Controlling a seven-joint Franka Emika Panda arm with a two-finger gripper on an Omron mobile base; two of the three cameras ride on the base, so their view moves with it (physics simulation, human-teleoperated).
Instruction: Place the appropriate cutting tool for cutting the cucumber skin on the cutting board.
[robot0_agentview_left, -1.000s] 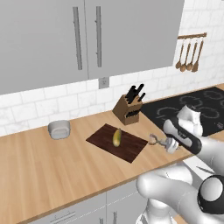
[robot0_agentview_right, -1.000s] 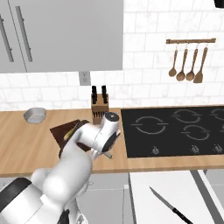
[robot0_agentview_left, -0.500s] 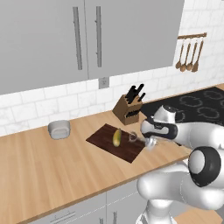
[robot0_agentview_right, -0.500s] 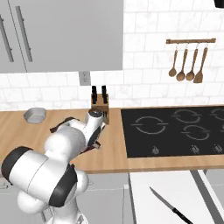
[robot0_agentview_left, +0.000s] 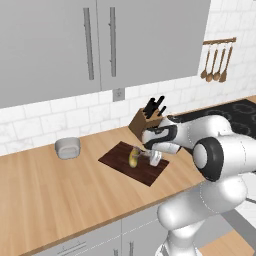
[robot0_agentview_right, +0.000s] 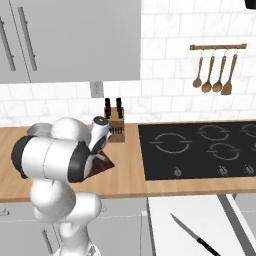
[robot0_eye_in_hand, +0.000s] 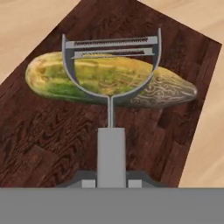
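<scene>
Pincer (robot0_agentview_left: 151, 156) clamped on peeler (robot0_eye_in_hand: 111, 87) handle, jaws narrow, grip looks firm. Peeler held above cutting board (robot0_eye_in_hand: 52, 140), loop head hanging over cucumber (robot0_eye_in_hand: 109, 81); can't tell if head touches the skin.

Step in hand, my judgement: set-down on board. To do it well: lower w/o pressing on cucumber, aim for bare wood nearer me, let handle lie flat before opening, else peeler may roll off cucumber or slide toward board edge.

Peeler long axis runs away from me, handle near, blade bar far. Cucumber long axis crosswise to that, left-right in hand view. In left base view knife block (robot0_agentview_left: 145, 120) stands beyond board, at the wall.
</scene>
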